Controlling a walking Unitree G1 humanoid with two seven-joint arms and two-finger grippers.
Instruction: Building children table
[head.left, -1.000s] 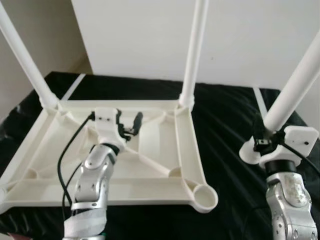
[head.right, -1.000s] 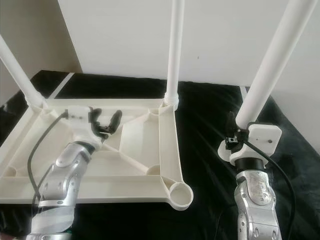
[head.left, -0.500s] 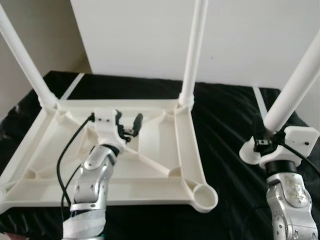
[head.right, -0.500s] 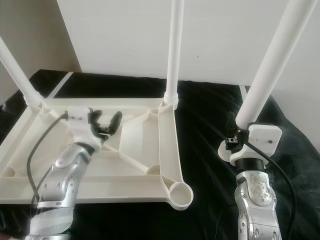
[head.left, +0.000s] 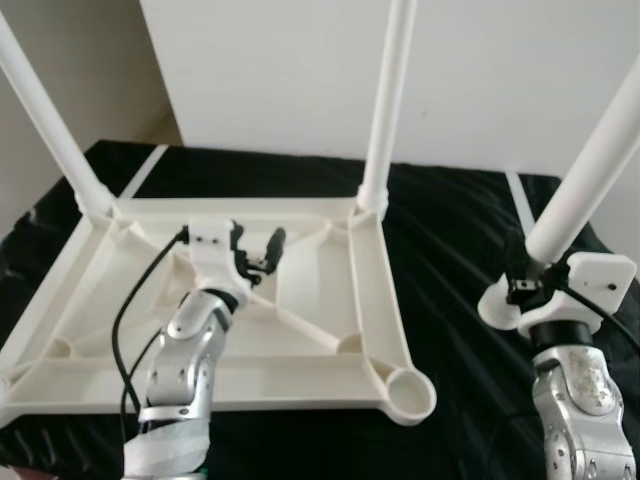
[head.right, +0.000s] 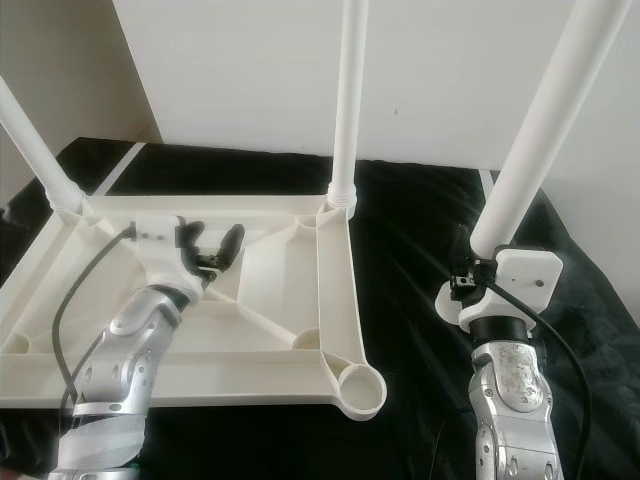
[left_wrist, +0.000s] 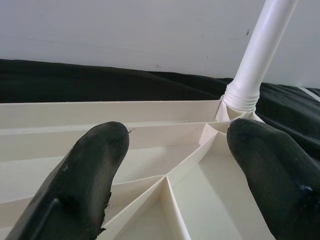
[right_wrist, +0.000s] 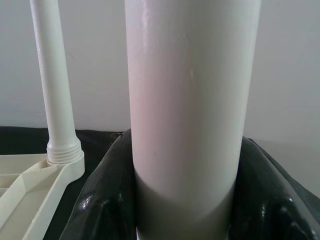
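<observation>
Right tool (head.right: 478, 262) clamped on loose table leg (head.right: 535, 130), long axis leaning up and away to the right. Empty corner socket (head.right: 360, 387) of upturned tabletop (head.right: 335, 300) on black-draped desk (head.right: 420, 230): lower middle, near. Left tool (head.right: 210, 245) agape over ribs, farther off.

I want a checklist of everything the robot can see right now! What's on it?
Surface: black cloth covering the work area.
Job's things: white plastic tabletop lying upside down; two white legs standing screwed into its far corners; near right corner socket empty; loose white plastic leg held off to the right.
Clutter: nothing seen.
Grippers: left gripper open above the tabletop's ribs; right gripper shut on the loose leg.
Cables: black cable along the left arm; another by the right wrist.
Surroundings: white wall behind.
</observation>
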